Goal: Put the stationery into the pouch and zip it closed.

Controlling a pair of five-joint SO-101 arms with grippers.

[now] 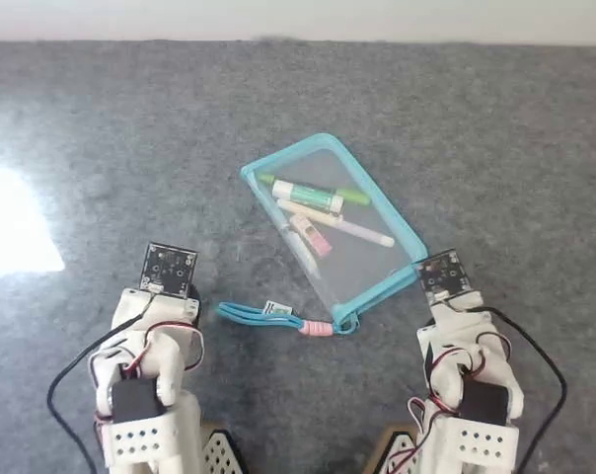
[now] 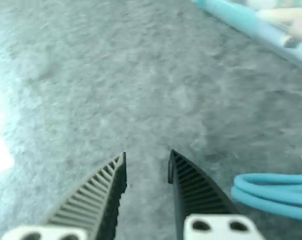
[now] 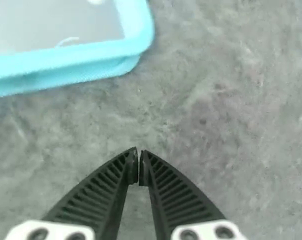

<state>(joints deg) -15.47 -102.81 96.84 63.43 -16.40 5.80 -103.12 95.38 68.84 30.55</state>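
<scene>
The pens [image 1: 308,196] lie inside the pouch [image 1: 355,265], so we need hold nothing. Near it, our left hand [image 2: 147,156] shows a small gap and our right hand [image 3: 138,154] is pinched together.

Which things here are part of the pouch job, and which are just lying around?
Job: clear teal-edged pouch; pens inside it; blue strap at its corner; left gripper; right gripper.
Not job: grey mat; white tag by the strap.
</scene>
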